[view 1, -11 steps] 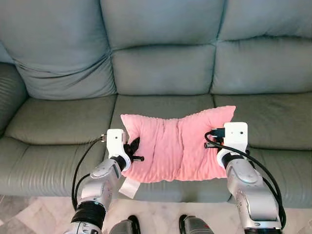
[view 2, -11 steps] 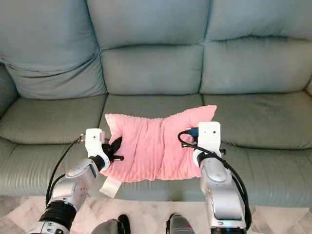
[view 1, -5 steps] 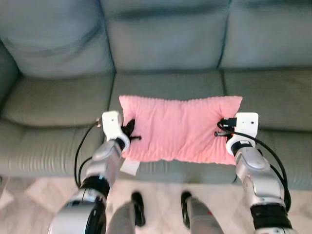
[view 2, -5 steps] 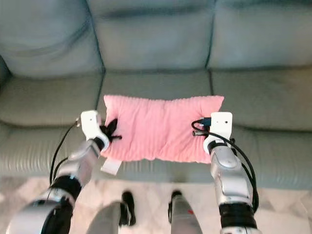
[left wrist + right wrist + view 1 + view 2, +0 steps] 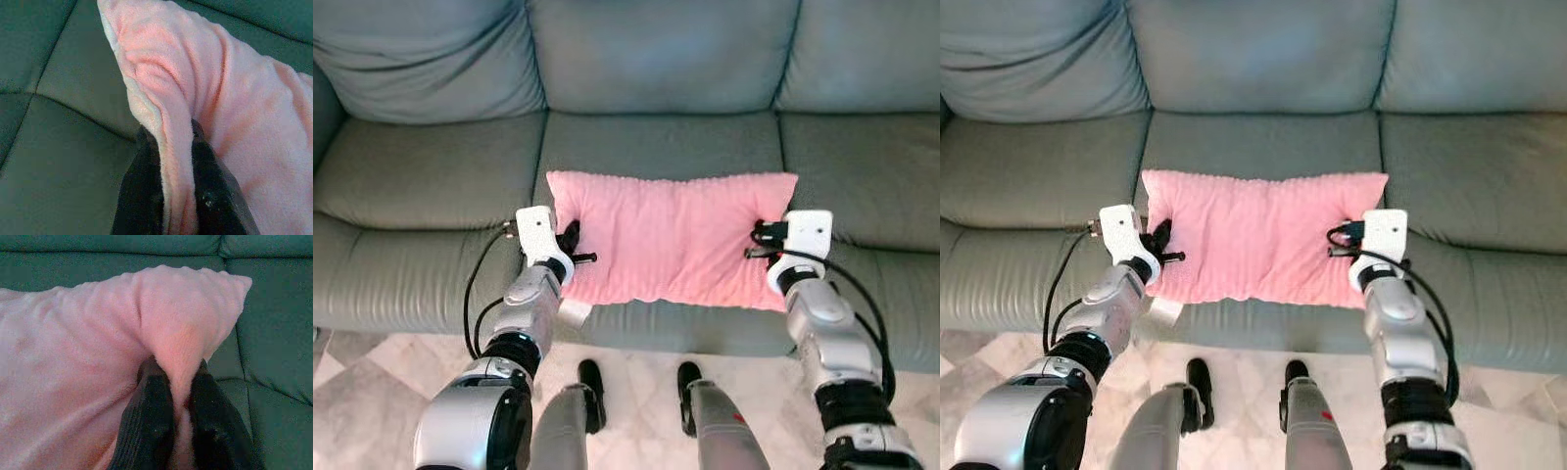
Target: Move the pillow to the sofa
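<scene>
A pink ribbed pillow lies stretched flat over the middle seat cushion of the grey-green sofa, its near edge at the seat's front lip. My left gripper is shut on the pillow's left edge; in the left wrist view the black fingers pinch a fold of pink fabric. At the other side my right gripper is shut on the pillow's right edge, and its fingers clamp a pink fold. A white tag hangs under the pillow's left corner.
The sofa has three seat cushions and backrests; the left seat and right seat are bare. Pale marble floor runs along the sofa front. My own legs and feet stand just before it.
The pillow went from bunched to spread flat and lower on the middle seat. Both grippers kept their hold and moved apart; the camera tipped downward, showing more floor.
</scene>
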Controlling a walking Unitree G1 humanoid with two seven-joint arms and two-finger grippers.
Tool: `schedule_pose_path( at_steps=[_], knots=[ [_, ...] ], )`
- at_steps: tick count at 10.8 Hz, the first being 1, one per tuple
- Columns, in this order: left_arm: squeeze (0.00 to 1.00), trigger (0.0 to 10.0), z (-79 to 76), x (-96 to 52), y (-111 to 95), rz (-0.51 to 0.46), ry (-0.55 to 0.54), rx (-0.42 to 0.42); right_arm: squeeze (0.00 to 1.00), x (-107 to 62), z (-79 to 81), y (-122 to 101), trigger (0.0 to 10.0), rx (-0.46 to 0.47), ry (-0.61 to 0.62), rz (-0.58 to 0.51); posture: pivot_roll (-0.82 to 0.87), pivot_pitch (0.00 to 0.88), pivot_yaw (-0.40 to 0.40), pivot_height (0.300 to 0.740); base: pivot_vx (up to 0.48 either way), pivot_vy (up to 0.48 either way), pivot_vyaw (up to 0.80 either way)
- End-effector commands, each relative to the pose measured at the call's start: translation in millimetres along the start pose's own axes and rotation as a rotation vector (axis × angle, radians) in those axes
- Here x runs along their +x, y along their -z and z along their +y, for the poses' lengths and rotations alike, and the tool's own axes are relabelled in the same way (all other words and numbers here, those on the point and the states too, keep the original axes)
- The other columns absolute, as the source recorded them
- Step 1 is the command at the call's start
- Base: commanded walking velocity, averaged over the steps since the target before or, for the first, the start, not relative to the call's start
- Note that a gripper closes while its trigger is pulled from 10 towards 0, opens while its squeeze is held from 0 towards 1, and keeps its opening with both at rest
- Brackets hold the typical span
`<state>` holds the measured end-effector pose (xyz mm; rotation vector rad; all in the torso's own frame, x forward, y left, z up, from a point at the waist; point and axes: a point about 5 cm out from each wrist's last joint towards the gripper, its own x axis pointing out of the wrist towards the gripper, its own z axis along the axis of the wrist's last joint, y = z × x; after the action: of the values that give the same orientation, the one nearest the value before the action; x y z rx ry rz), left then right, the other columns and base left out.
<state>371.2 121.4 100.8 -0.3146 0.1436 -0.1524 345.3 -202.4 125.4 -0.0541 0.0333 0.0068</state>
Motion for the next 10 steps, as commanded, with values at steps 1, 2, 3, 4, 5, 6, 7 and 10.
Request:
schedule_pose_path(
  at_steps=[1,2,3,4,5,6,7,10],
  knots=[
    [0.48,10.0,9.2,-6.0,12.8,0.028,-0.039,-0.025,0.00,-3.1,-5.3,10.7,10.0,0.029,0.011,0.017,-0.20,0.507,0.127,0.740,0.000,0.000,0.00],
    [1.00,10.0,9.7,-6.1,13.2,0.024,-0.050,-0.037,1.00,-1.7,-6.4,10.1,10.0,0.035,0.008,0.003,-0.21,0.507,0.124,0.740,0.000,0.000,0.00],
    [1.00,10.0,10.5,-6.4,13.3,0.021,-0.056,-0.041,1.00,-1.0,-7.3,9.5,10.0,0.033,0.008,-0.004,-0.21,0.507,0.121,0.740,0.000,0.000,0.00],
    [1.00,10.0,11.6,-6.7,13.5,0.019,-0.064,-0.043,1.00,-0.6,-8.3,9.2,10.0,0.032,0.008,-0.006,-0.21,0.507,0.118,0.740,0.000,0.000,0.00],
    [1.00,10.0,13.8,-7.0,12.8,0.015,-0.079,-0.041,1.00,1.2,-10.0,8.2,10.0,0.033,0.004,-0.013,-0.21,0.509,0.115,0.740,0.000,0.000,0.00],
    [1.00,10.0,15.2,-7.3,12.6,0.013,-0.088,-0.031,1.00,3.0,-12.1,7.6,10.0,0.031,0.003,-0.018,-0.21,0.509,0.115,0.740,0.000,0.000,0.00],
    [1.00,10.0,15.3,-7.4,12.9,0.013,-0.089,-0.034,1.00,3.5,-14.2,7.4,10.0,0.025,0.006,-0.019,-0.21,0.509,0.115,0.740,0.000,0.000,0.00],
    [1.00,10.0,15.7,-10.4,20.6,0.034,-0.091,-0.035,1.00,4.3,-20.2,7.0,10.0,0.012,0.024,-0.029,-0.21,0.506,0.114,0.740,0.000,0.000,0.00]
  ],
)
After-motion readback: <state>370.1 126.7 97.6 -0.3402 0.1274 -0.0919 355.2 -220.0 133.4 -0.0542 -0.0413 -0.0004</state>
